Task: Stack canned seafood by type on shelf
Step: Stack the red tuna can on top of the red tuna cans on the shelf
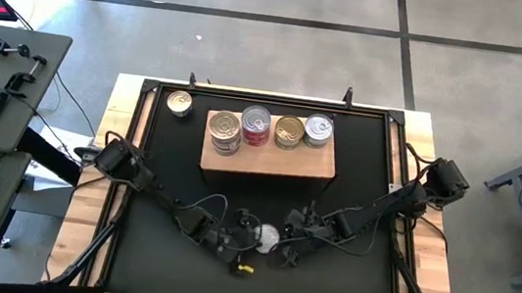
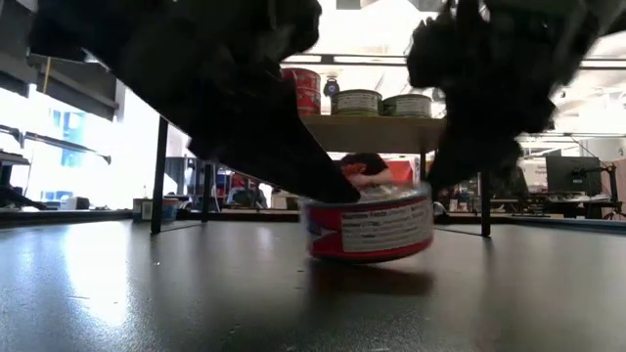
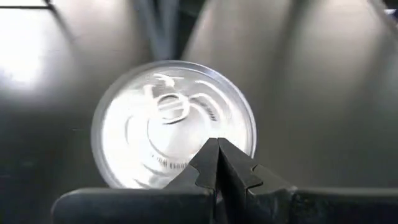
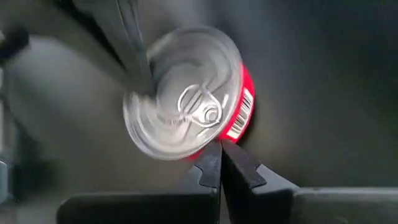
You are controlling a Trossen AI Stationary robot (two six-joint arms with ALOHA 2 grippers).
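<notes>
High view shows both arms bent inward to meet at the near middle of the black tabletop [image 1: 346,265], where one red-sided tin [image 1: 267,237] with a silver lid lies between them. The left tool [image 1: 248,240] and the right tool [image 1: 287,236] are each closed to a point with nothing held. The wrist views show each closed tip at the tin's rim, from opposite sides. In the low view the tin sits slightly tilted, so the two tips seem to be pinching or nudging it between them, probably to turn or line it up for a proper grasp; that is my guess.

Farther back, the wooden shelf [image 1: 269,159] carries four spots of tins in a row: a silver-lidded stack [image 1: 225,128], a red-sided stack [image 1: 256,124], a gold-lidded tin [image 1: 288,130] and a silver-lidded tin [image 1: 318,128]. They appear grouped by kind already. One more gold-lidded tin [image 1: 179,104] waits on the tabletop near the shelf's left end, well apart from both arms.
</notes>
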